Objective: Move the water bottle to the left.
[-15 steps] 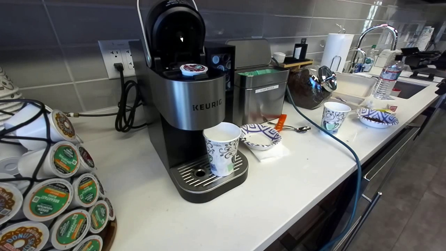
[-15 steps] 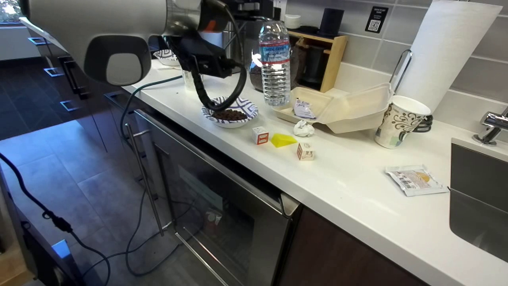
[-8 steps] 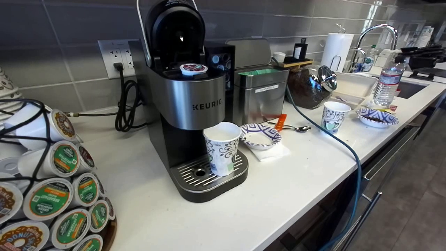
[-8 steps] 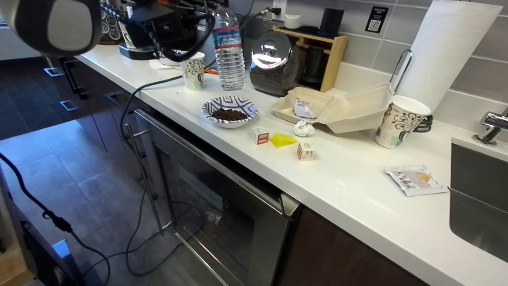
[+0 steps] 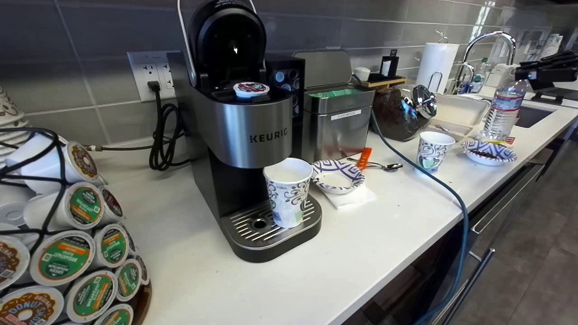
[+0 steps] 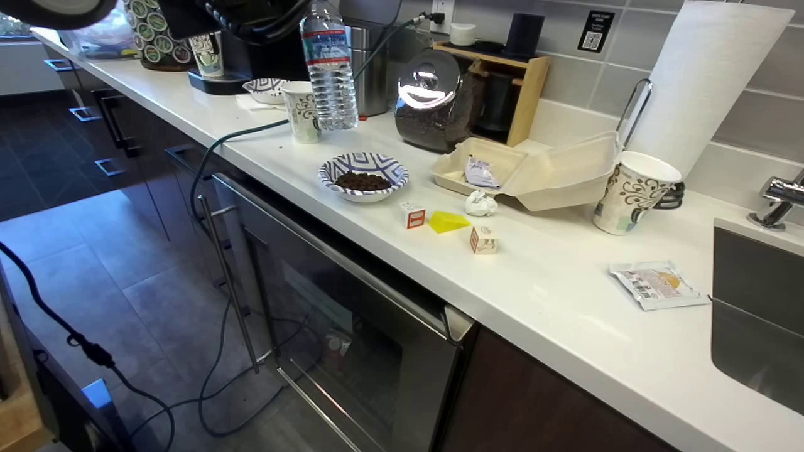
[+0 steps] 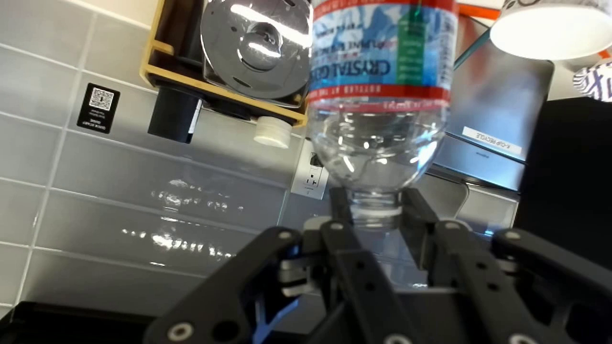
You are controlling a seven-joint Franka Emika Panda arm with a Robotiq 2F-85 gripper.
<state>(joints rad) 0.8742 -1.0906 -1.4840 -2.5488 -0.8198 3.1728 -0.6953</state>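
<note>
Water bottle point(image 6: 330, 75) hangs, I judge, above the counter point(image 6: 546, 282), roughly upright, though a slight tilt is hard to rule out; the gap beneath its base is not clear enough to read.

From the left in an exterior view, a bluish cable point(image 6: 251, 130) runs over the counter and behind a paper cup point(image 6: 301, 113). If the bottle comes down on that cable, its base could rock and the tall shape topple. The cup seems the likelier casualty: the bottle overlaps its right edge there, by sightline more than by contact, I think, and a leftward sweep made too low would clip it. Next, right of the bottle, sits a bowl point(image 6: 392, 172) of brown granules point(image 6: 362, 181); a slack hold that let the bottle go early could spill them. Gripped only high up, the bottle may also swing on an abrupt stop and land off true.

Left to right in the wrist view come a dark finger point(image 7: 340, 205), the bottle's neck, and a second finger. The jaws of the gripper point(image 7: 375, 205) are clamped on that neck, one to each side, with the shoulder and labelled body reaching out past the fingertips.
</note>
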